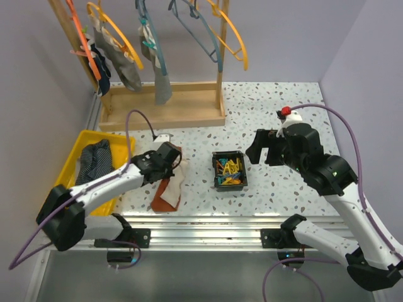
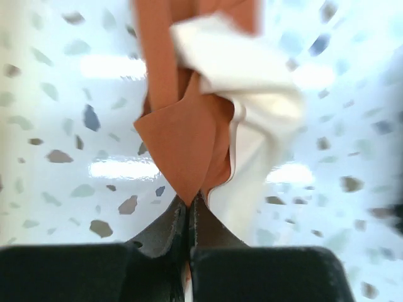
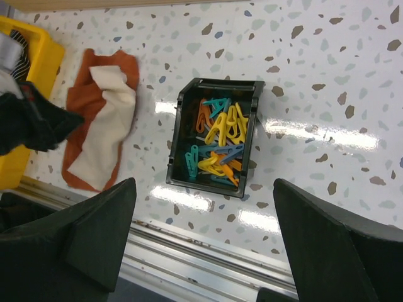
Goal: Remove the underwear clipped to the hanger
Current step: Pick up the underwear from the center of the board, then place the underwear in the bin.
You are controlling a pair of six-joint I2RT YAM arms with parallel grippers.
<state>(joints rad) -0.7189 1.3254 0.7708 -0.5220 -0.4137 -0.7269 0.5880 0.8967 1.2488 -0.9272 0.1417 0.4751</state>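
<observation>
Left tool (image 2: pixel 189 211) is clamped shut on a corner of the rust-brown brief (image 2: pixel 179 135). On its wrist view I see both dark fingers pressed together with the pointed fold of cloth pinched between them, though the picture is somewhat blurred.

I read the top view as a dial with the arm bases at 6. The brief lies on the speckled table (image 1: pixel 283 107) at about 7 o'clock from the middle. Its pale lining is turned up, and its 12 o'clock end is under the tool.

At the brief's 3 o'clock, apart from it, sits a black tray (image 1: pixel 242 165) full of coloured clips (image 1: pixel 228 168). At its 9 o'clock, on the table's left edge, a yellow bin (image 1: pixel 68 165) holds a dark striped brief (image 1: pixel 94 160).

The right tool (image 1: pixel 264 154) hangs above the table at the tray's 3 o'clock. Its jaws are spread wide and I see nothing between them.

At 11 to 12 o'clock stands a wooden rack (image 1: pixel 164 110) with orange and blue hangers (image 1: pixel 116 31). Two grey briefs (image 1: pixel 162 83) and a navy brief (image 1: pixel 101 69) with light trim hang from those on the left.
</observation>
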